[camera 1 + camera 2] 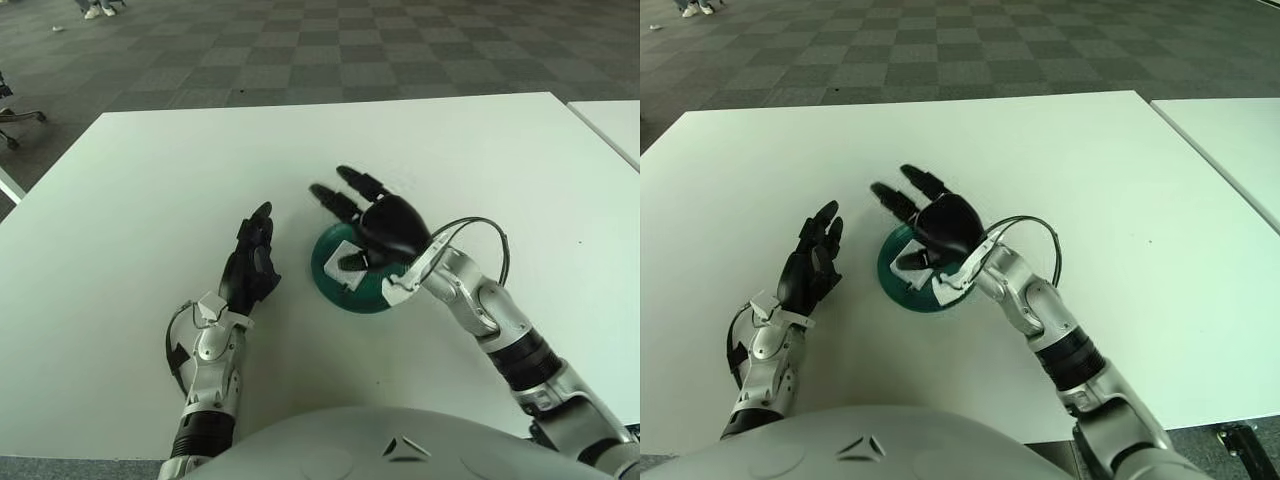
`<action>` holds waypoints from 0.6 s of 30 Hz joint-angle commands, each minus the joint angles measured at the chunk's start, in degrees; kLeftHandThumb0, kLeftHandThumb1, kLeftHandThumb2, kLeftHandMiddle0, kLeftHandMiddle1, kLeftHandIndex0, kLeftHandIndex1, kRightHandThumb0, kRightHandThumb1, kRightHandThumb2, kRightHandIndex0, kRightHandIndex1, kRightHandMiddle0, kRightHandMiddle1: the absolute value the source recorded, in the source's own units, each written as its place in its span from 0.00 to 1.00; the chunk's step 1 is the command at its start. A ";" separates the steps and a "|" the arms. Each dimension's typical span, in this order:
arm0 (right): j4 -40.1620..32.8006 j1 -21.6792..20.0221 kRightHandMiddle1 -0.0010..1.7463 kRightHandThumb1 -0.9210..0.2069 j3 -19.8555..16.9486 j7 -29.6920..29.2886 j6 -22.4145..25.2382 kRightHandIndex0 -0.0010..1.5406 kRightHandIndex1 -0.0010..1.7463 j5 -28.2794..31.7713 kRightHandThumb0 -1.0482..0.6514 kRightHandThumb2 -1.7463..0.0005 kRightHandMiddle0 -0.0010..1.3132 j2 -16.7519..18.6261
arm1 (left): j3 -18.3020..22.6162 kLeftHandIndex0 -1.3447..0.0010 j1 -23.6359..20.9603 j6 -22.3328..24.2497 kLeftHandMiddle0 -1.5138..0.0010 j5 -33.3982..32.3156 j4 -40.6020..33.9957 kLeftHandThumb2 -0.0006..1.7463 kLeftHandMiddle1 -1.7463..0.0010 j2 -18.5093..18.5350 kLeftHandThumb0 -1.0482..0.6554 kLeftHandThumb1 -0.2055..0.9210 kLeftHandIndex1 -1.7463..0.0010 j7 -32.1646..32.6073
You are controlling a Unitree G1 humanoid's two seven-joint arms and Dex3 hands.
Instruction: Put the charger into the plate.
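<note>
White charger (345, 262) lying inside the dark green plate (330, 285) on the white table (150, 180). Right hand (385, 222) above the plate's far side, its fingers (345, 195) spread apart and extended up and away toward the far left, gripping nothing; the charger sits below the palm, nearer the robot than the fingertips. Left hand (252, 260) just left of the plate, fingers straight and together, empty.
</note>
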 commanded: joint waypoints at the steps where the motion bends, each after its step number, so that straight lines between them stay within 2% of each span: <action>1: -5.91 6.34 0.00 0.00 -7.86 1.29 4.48 0.00 0.00 12.44 0.00 0.58 0.00 2.43 | -0.07 1.00 4.06 1.67 0.91 -0.45 2.43 0.59 1.00 0.28 0.06 1.00 0.69 -0.50; 5: -15.50 13.62 0.00 0.00 -14.35 4.25 11.64 0.00 0.00 22.43 0.00 0.56 0.00 5.06 | -0.06 1.00 4.65 1.48 0.91 -0.60 2.12 0.59 1.00 0.37 0.06 1.00 0.69 -0.74; 7: -18.43 16.05 0.00 0.00 -15.94 4.60 13.85 0.00 0.00 24.53 0.00 0.55 0.00 5.91 | -0.08 1.00 5.11 1.36 0.91 -0.69 1.84 0.59 1.00 0.41 0.06 1.00 0.69 -0.88; 9: -16.92 17.24 0.00 0.00 -16.31 2.43 13.37 0.00 0.00 25.38 0.00 0.52 0.00 7.39 | -0.11 1.00 5.41 1.31 0.91 -0.75 1.60 0.59 1.00 0.44 0.06 1.00 0.69 -0.96; 11: -14.19 17.93 0.00 0.00 -17.01 0.35 11.38 0.00 0.00 26.49 0.00 0.49 0.00 8.13 | -0.13 1.00 5.63 1.31 0.91 -0.79 1.41 0.59 1.00 0.46 0.06 1.00 0.69 -1.03; 14: -9.69 20.92 0.00 0.00 -20.91 -3.03 3.89 0.00 0.00 31.33 0.00 0.43 0.00 8.84 | -0.12 1.00 6.36 1.08 0.91 -1.02 1.00 0.59 1.00 0.59 0.06 1.00 0.69 -1.35; 18: -7.12 22.20 0.00 0.00 -22.46 -4.17 -0.68 0.00 0.00 35.00 0.00 0.37 0.01 9.54 | -0.07 1.00 6.91 0.81 0.91 -1.23 0.84 0.59 1.00 0.70 0.06 1.00 0.69 -1.67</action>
